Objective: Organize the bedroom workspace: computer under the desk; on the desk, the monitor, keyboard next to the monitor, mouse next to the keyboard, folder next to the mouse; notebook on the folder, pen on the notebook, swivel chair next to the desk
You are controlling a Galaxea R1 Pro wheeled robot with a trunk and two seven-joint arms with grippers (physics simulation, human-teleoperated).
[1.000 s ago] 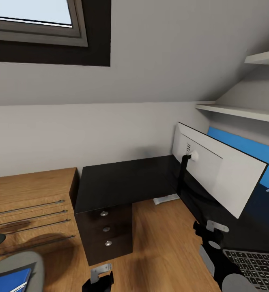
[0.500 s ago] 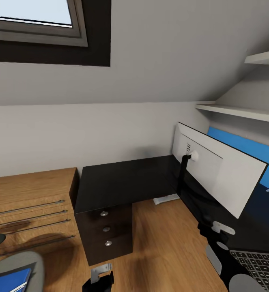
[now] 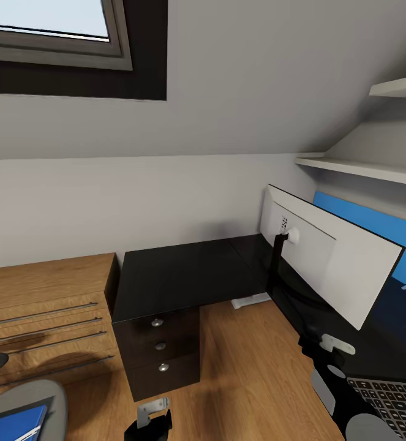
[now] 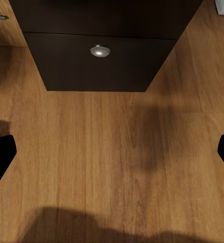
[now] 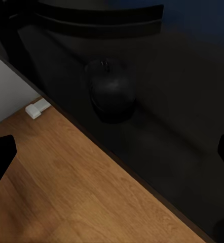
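The desk [image 3: 184,275] has a glossy black top, and the monitor [image 3: 331,257] stands on it with its white back toward me. At the lower right the keyboard [image 3: 389,401] lies on the desk beside my right arm. My right gripper [image 3: 322,348] hovers open over the desk's front edge. In its wrist view [image 5: 112,152] a black mouse [image 5: 111,88] rests on the desk top ahead of the fingers. My left gripper [image 3: 150,419] hangs open over the wood floor [image 4: 112,152]. The blue folder [image 3: 13,424] lies on the swivel chair's grey seat [image 3: 37,392] at the lower left.
The black drawer unit [image 3: 160,349], with a round knob [image 4: 100,50], stands in front of the left gripper. A low light-wood cabinet [image 3: 43,306] is left of the desk. White shelves [image 3: 362,168] and a blue back panel [image 3: 374,226] are beyond the monitor. A white desk foot [image 5: 37,108] rests on the floor.
My right gripper shifted slightly right and down toward the keyboard, then held still. The left gripper and the desk's things have not moved.
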